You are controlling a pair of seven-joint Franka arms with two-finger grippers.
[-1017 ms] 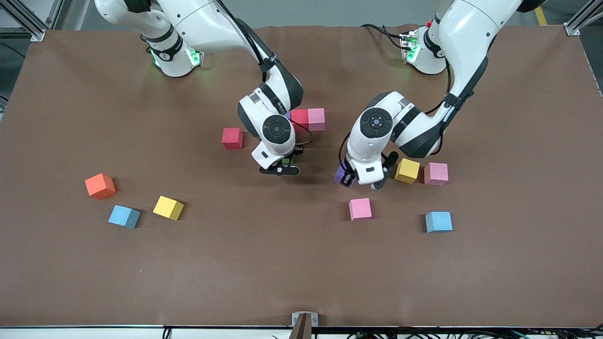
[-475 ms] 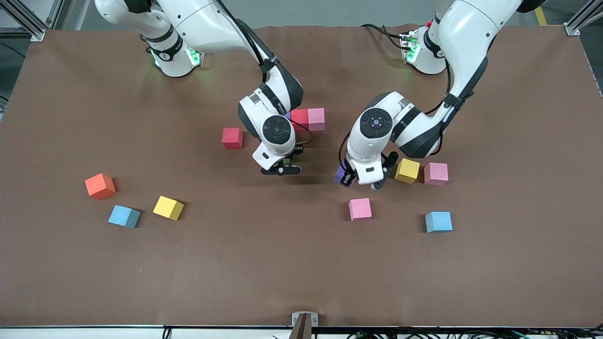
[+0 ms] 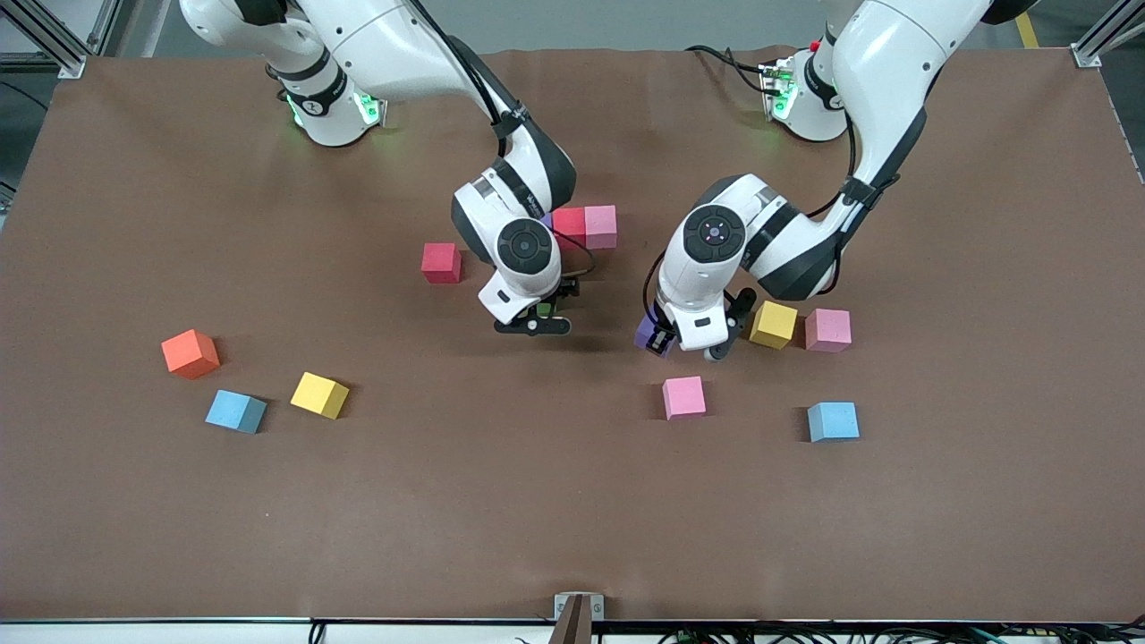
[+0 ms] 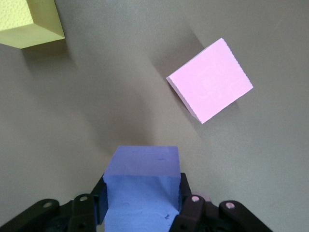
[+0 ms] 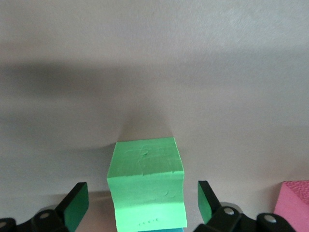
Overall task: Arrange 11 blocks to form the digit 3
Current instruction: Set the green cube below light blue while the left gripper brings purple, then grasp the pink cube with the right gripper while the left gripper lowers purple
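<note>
A green block (image 5: 147, 181) stands on the table between the spread fingers of my right gripper (image 5: 143, 203), touching neither; in the front view this open gripper (image 3: 534, 324) hides most of it. My left gripper (image 3: 664, 342) is shut on a purple block (image 4: 142, 188), low over the table beside a yellow block (image 3: 773, 324). A red block (image 3: 569, 225) and a pink block (image 3: 600, 225) touch in a row, with a purple edge (image 3: 546, 217) peeking from under the right arm. A lone red block (image 3: 441, 262) lies beside them.
Loose blocks lie about: pink (image 3: 827, 329), pink (image 3: 683, 397) and light blue (image 3: 833, 421) toward the left arm's end. Yellow (image 3: 319, 394), light blue (image 3: 235, 411) and an orange cube (image 3: 190, 353) lie toward the right arm's end.
My right gripper has opened and let go of the green block, which now stands free. The left arm and its purple block have not moved.
</note>
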